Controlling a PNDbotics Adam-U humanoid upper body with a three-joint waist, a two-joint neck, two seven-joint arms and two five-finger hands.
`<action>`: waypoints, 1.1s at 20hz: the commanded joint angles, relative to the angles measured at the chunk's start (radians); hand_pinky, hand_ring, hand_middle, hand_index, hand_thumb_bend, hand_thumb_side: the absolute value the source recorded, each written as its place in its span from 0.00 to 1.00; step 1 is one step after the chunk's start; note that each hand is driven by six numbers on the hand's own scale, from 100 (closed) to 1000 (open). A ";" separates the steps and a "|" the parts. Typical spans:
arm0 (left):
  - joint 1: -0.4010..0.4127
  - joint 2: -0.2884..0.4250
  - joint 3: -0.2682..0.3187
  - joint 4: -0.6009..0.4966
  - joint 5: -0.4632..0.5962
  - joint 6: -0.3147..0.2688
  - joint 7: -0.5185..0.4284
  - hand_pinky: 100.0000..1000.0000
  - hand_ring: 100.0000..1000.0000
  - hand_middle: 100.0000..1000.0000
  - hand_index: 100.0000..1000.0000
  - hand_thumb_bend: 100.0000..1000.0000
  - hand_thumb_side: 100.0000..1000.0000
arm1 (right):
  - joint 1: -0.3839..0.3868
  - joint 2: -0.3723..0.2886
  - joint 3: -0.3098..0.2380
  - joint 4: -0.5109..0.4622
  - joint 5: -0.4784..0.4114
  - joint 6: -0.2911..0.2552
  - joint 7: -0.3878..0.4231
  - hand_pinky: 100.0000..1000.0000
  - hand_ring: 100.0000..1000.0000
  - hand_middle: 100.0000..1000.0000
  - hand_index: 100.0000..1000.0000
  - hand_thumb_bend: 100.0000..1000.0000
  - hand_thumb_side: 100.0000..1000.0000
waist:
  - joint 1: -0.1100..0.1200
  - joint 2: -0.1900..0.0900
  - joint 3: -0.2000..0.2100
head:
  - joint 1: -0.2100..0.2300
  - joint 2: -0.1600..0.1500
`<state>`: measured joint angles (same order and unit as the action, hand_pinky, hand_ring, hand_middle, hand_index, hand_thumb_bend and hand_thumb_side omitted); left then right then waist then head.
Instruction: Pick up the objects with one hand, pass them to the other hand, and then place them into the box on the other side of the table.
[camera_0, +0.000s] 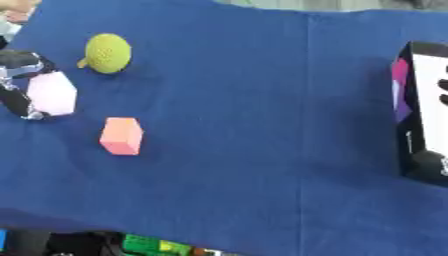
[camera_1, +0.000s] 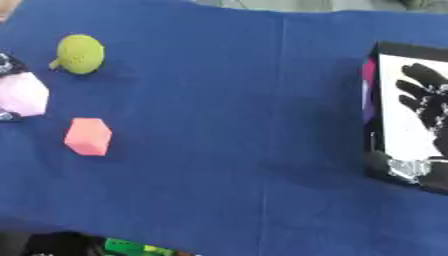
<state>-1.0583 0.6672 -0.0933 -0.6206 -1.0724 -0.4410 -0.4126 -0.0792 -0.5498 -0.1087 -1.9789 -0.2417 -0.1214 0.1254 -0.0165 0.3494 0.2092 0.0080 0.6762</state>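
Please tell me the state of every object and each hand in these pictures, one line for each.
Pale pink block: at the table's left edge, left hand's fingers curled around it.
Left hand: curled around the pale pink block.
Yellow-green round object: lying free on the blue cloth.
Salmon block: lying free, untouched.
Box: at the right edge, open, something pink and purple at its left wall.
Right hand: over the box, fingers spread, holding nothing.

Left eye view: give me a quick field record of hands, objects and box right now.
left hand: far left, black fingers curled round the pale pink faceted block
right hand: fingers spread open over the box
box: black-walled, white inside, at right edge, something magenta on its left wall
yellow-green round object: on the blue cloth, untouched
salmon pink block: on the cloth, untouched
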 joint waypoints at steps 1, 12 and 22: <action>-0.026 0.040 0.010 -0.031 0.042 -0.001 -0.033 0.83 0.74 0.52 0.60 0.23 0.00 | -0.002 -0.023 -0.002 -0.021 0.002 -0.007 0.001 1.00 1.00 1.00 1.00 0.67 0.01 | 0.004 -0.026 0.000 | 0.003 0.008; -0.045 0.075 0.065 -0.239 0.207 0.026 -0.058 0.83 0.68 0.52 0.63 0.03 0.00 | -0.015 -0.046 -0.006 -0.021 -0.029 -0.029 -0.007 1.00 1.00 1.00 1.00 0.67 0.00 | 0.003 -0.034 0.004 | -0.008 0.007; 0.042 -0.006 0.024 -0.401 0.360 0.090 0.068 0.81 0.62 0.51 0.63 0.00 0.00 | -0.087 -0.096 0.011 -0.021 -0.098 -0.064 0.007 1.00 1.00 1.00 1.00 0.67 0.01 | -0.006 -0.035 -0.002 | -0.046 -0.007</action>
<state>-1.0028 0.6490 -0.0695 -0.9876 -0.7332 -0.3599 -0.3595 -0.1570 -0.6062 -0.0962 -1.9789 -0.3258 -0.1788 0.1280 -0.0257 0.3429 0.2072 -0.0335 0.6819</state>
